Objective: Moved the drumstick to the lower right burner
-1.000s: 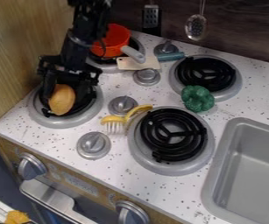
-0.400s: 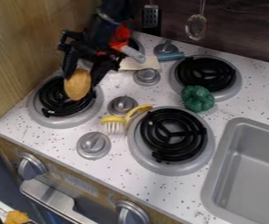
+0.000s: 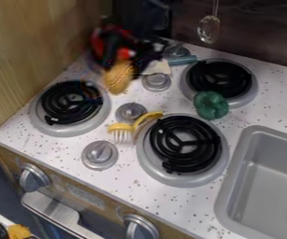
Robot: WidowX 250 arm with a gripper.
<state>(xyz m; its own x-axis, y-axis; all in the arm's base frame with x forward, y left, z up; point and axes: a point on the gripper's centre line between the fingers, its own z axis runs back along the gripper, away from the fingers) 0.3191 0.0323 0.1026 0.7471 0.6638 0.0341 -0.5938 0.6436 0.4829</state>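
Near right burner (image 3: 148,161): the goal, yellow utensil (image 3: 147,116) at its far-left edge. Farther back, left, the drumstick (image 3: 118,78) hung beyond the left burner (image 3: 42,123), clasped in the jaws of the gripper (image 3: 124,67) by its far end. Judged it light, stiff, hardly fragile, smooth enough to slip or swivel; best hold across the thick middle. Since the earlier frame, the drumstick had shifted right and farther back, off the left burner.

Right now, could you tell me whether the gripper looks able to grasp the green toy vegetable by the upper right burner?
Probably not: the gripper already holds the drumstick, though the green toy vegetable looks uncovered.
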